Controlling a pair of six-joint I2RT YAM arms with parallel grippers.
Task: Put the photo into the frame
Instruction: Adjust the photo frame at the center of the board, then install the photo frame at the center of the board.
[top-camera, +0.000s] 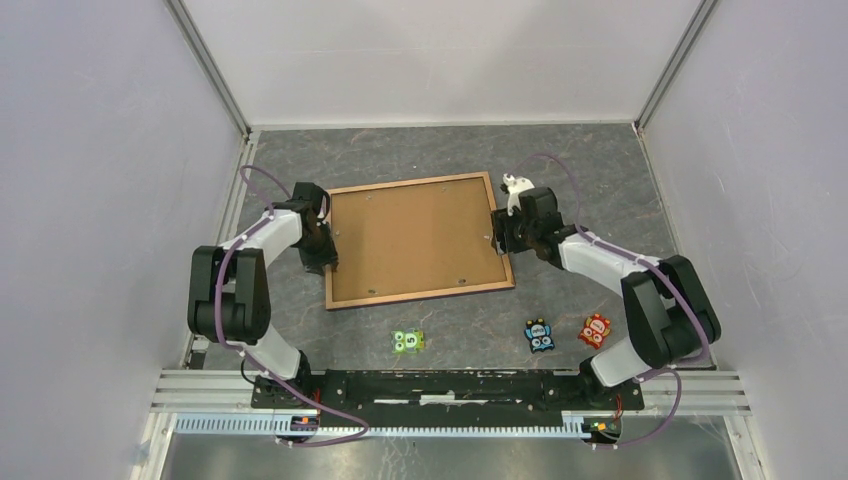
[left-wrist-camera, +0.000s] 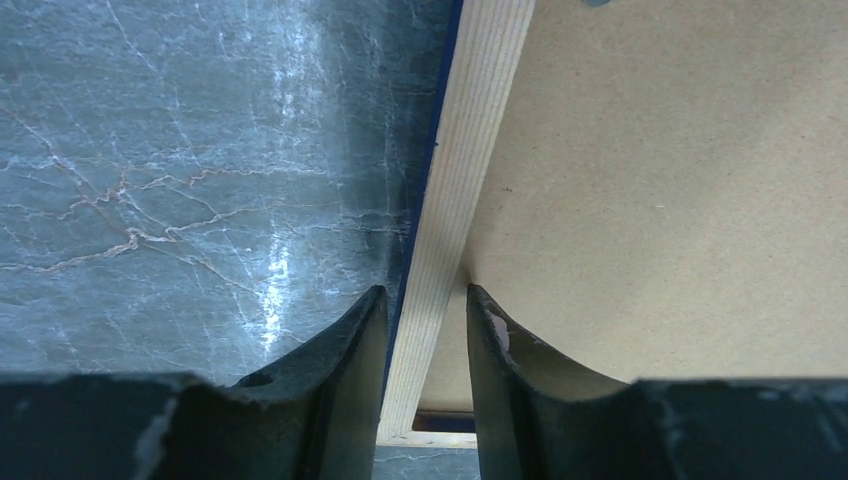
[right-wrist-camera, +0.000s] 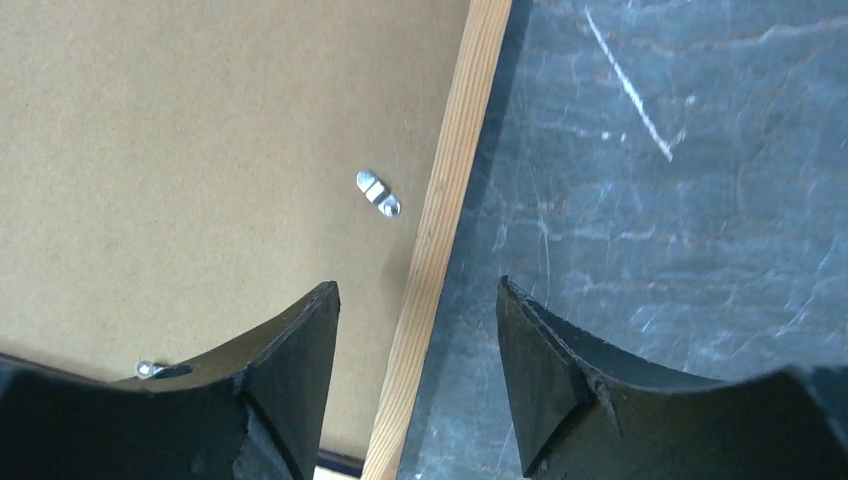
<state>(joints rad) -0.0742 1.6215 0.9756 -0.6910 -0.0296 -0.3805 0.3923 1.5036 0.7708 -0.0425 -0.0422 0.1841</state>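
The frame (top-camera: 420, 296) lay back-up in the middle of the surface (top-camera: 580, 160), long axis running left edge to right edge, brown backing board (top-camera: 415, 240) inside. The left gripper (left-wrist-camera: 425, 292) straddled its left rail closely; whether it pinched, I could not tell. The right gripper (right-wrist-camera: 416, 285) stood spread astride the right rail. Light wood rails, blue-edged; no photo showed.

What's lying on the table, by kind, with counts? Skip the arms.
Picture frame: 1
Backing board: 1
Small cartoon figures: 3 (green, blue, red)
Total: 5
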